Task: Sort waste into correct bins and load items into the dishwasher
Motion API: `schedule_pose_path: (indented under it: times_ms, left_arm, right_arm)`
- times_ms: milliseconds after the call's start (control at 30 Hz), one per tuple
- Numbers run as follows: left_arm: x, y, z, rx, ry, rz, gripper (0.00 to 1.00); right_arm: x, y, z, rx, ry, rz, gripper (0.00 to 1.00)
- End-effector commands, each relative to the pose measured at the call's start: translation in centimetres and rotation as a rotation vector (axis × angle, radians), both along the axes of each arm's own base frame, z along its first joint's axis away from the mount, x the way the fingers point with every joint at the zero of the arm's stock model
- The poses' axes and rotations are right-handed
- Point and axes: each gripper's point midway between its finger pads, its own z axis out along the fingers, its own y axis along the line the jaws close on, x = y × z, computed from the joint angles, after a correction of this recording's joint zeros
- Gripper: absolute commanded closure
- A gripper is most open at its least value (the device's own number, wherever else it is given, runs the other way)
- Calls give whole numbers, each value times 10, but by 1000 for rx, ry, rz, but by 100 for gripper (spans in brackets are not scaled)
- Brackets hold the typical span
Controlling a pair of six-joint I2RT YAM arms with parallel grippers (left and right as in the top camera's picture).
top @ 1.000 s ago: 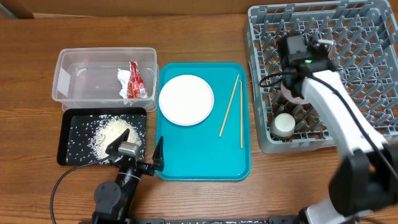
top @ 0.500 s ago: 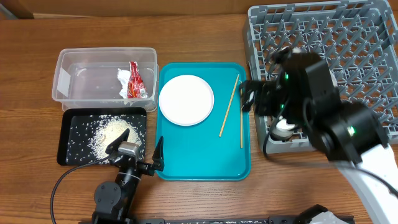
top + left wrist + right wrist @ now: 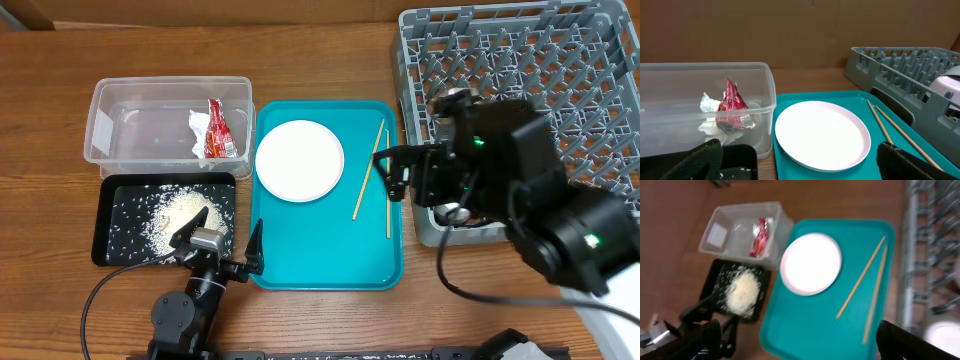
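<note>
A round white plate [image 3: 299,160] and two wooden chopsticks [image 3: 368,170] lie on the teal tray [image 3: 325,250]. The red-and-white wrapper [image 3: 213,130] lies in the clear tub [image 3: 165,105]. Rice [image 3: 180,212] lies in the black tray [image 3: 120,235]. My right gripper [image 3: 392,172] is open and empty, high over the tray's right edge beside the grey dish rack [image 3: 540,60]; its view [image 3: 800,335] shows the plate [image 3: 811,262] and chopsticks [image 3: 861,277]. My left gripper [image 3: 222,238] is open and empty near the tray's front left corner, facing the plate [image 3: 822,132]. The bowls are hidden by the right arm.
A white piece of crockery [image 3: 452,212] sits in the rack's front left corner, mostly covered by my right arm. It also shows in the left wrist view [image 3: 950,85]. Bare wooden table [image 3: 60,100] lies to the left of the tub.
My right arm has swung from over the rack leftward and forward to the tray's right edge. The left arm has not moved.
</note>
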Motion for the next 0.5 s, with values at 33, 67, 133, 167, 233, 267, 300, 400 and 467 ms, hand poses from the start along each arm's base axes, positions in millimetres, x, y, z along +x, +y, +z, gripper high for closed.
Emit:
schedule_pose_path:
  times_ms: [33, 67, 133, 167, 233, 267, 300, 400, 467]
  left_arm:
    - [-1, -1, 0, 2, -6, -7, 0]
    - [-1, -1, 0, 2, -6, -7, 0]
    - [-1, -1, 0, 2, -7, -7, 0]
    - [-1, -1, 0, 2, -6, -7, 0]
    - [-1, -1, 0, 2, -7, -7, 0]
    - [-1, -1, 0, 2, -6, -7, 0]
    - [-1, -1, 0, 2, -7, -7, 0]
    - [-1, -1, 0, 2, -7, -7, 0]
    - [-1, -1, 0, 2, -6, -7, 0]
  right_arm:
    - [-10, -26, 35, -77, -190, -12, 0]
    - [-12, -27, 37, -76, -199, -9, 0]
    - [-14, -29, 40, -76, -209, -12, 0]
    - [-15, -32, 41, -82, -216, -19, 0]
    - [-18, -37, 46, -81, -239, -34, 0]
    - [-20, -41, 50, -77, -251, -44, 0]
    - [-22, -44, 53, -72, -262, -52, 0]
    - [-27, -52, 59, -62, -285, -75, 0]
    - [-28, -54, 60, -61, -288, -77, 0]
